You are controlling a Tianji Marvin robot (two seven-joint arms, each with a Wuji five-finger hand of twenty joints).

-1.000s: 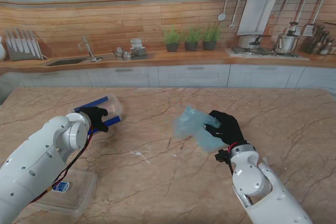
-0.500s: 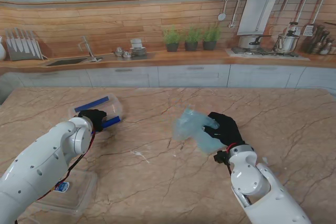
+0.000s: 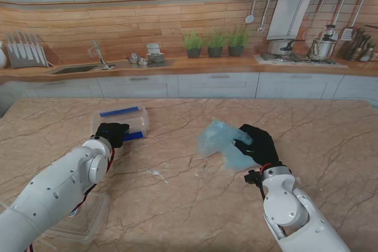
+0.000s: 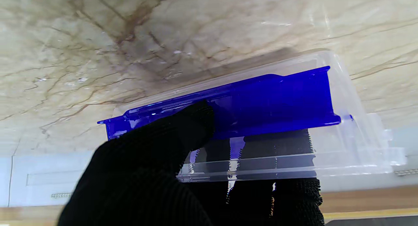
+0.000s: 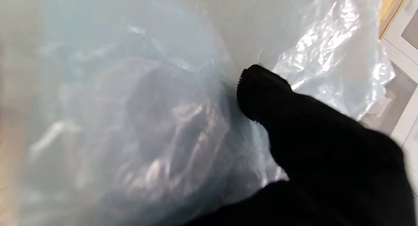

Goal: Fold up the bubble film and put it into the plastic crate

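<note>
The clear plastic crate (image 3: 127, 121) with blue handles rests on the table on my left, tilted, with my black-gloved left hand (image 3: 110, 133) shut on its near rim. In the left wrist view the thumb presses a blue handle (image 4: 267, 102) and the fingers (image 4: 287, 186) show through the clear wall. My right hand (image 3: 255, 143) holds the pale blue, crumpled bubble film (image 3: 220, 140) above the table at centre right. The film (image 5: 130, 121) fills the right wrist view, with a gloved thumb (image 5: 261, 88) pressed against it.
A clear lid (image 3: 82, 219) lies near the front left edge under my left arm. A small white scrap (image 3: 155, 173) sits on the marble table (image 3: 177, 199). Counter, sink and stove run along the back wall.
My left hand has carried the crate to the right and a little farther from me, turning it. The right hand with the film has barely shifted.
</note>
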